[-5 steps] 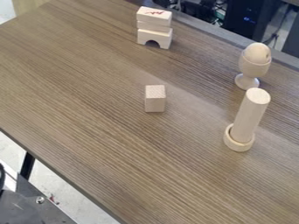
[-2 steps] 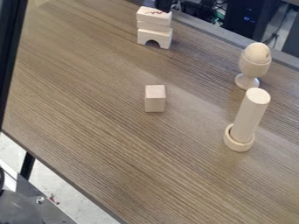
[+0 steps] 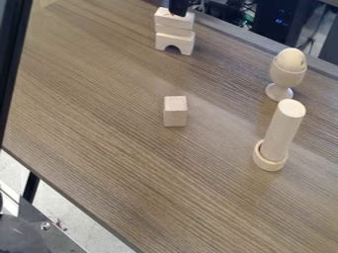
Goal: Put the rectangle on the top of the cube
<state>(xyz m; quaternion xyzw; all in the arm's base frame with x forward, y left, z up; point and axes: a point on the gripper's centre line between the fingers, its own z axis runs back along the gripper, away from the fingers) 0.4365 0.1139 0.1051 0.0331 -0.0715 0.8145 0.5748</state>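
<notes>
We should lift the top rectangular block straight up, sparing the arch block; whether the gripper is wide or narrow, we can't tell.

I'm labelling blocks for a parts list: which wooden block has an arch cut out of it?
The bottom block of the stack. A rounded notch opens in its lower edge, while the blocks above it and the lone block have straight lower edges.
</notes>
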